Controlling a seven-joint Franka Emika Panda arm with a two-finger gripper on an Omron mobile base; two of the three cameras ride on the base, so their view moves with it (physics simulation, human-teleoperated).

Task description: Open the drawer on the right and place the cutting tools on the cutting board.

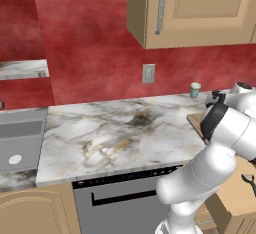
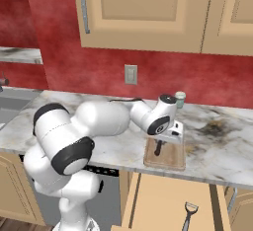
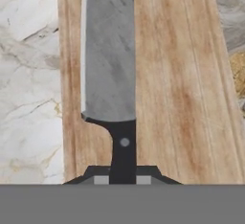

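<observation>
The cutting board (image 3: 186, 89) lies on the marble counter, and the black-handled knife (image 3: 109, 60) stretches along its left half, silver blade pointing away from the hand. My gripper (image 3: 122, 178) is shut on the knife's black handle. From the right base view the gripper (image 2: 161, 140) hangs low over the cutting board (image 2: 170, 160), with the knife handle (image 2: 158, 149) below it. Whether the knife rests on the wood I cannot tell. Under the counter the drawer (image 2: 168, 195) stands open, with a dark-handled tool (image 2: 189, 216) lying in it. The drawer (image 1: 239, 200) and tool (image 1: 248, 182) also show at the left base view's right edge.
A small teal-and-white cup (image 2: 180, 99) stands by the red wall behind the board. The dark dishwasher front (image 1: 120, 198) sits left of the drawer, and a sink (image 1: 20, 143) lies at the far left. Upper cabinets (image 2: 148, 13) hang above the counter.
</observation>
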